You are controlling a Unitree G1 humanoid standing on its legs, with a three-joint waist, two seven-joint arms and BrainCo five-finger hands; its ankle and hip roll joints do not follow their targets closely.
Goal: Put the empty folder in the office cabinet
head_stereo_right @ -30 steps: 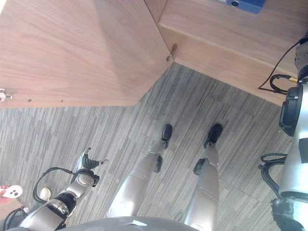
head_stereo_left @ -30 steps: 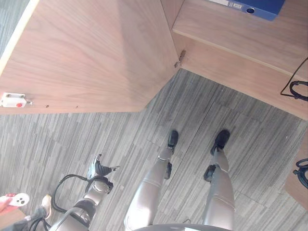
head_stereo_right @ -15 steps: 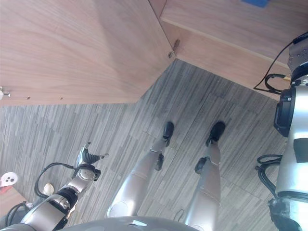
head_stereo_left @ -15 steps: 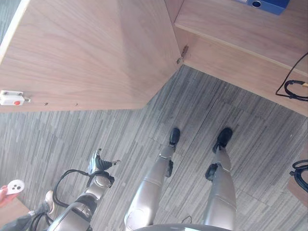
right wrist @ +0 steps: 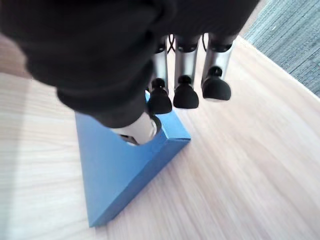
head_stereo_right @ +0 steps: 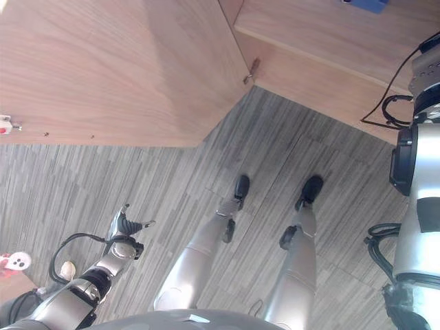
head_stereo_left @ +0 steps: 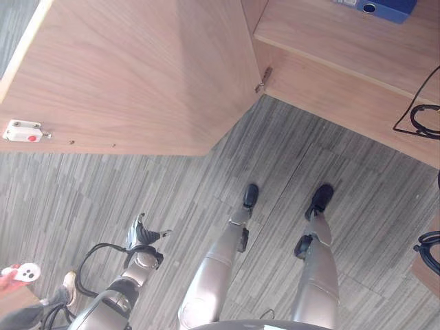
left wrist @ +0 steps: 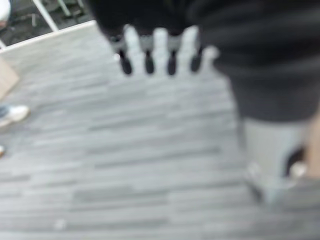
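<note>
Folder: the blue folder (right wrist: 125, 165) lies flat on the pale wooden shelf (right wrist: 250, 165) of the office cabinet (head_stereo_left: 357, 75); in the left eye view its corner (head_stereo_left: 381, 7) shows at the top edge, on the shelf board
Right hand: the right hand (right wrist: 185, 75) is at the folder, its dark-tipped fingers (right wrist: 216, 87) pointing down over the folder's far edge; the hand is nearly closed, and whether the tips touch the blue cover cannot be told
Left hand: the left hand (head_stereo_left: 141, 237) hangs low beside the robot over the floor (head_stereo_left: 103, 199), well apart from the cabinet, fingers (left wrist: 150, 50) straight in a row and loose, nothing in them
Cabinet door: the wooden door (head_stereo_left: 130, 75) stands swung open, a small white catch (head_stereo_left: 23, 130) with a red spot near its edge
Floor: grey striped carpet
Person: a hand (head_stereo_left: 8, 276) at the lower left holds a small white device (head_stereo_left: 27, 272); a pale shoe (head_stereo_left: 69, 282) is near it
</note>
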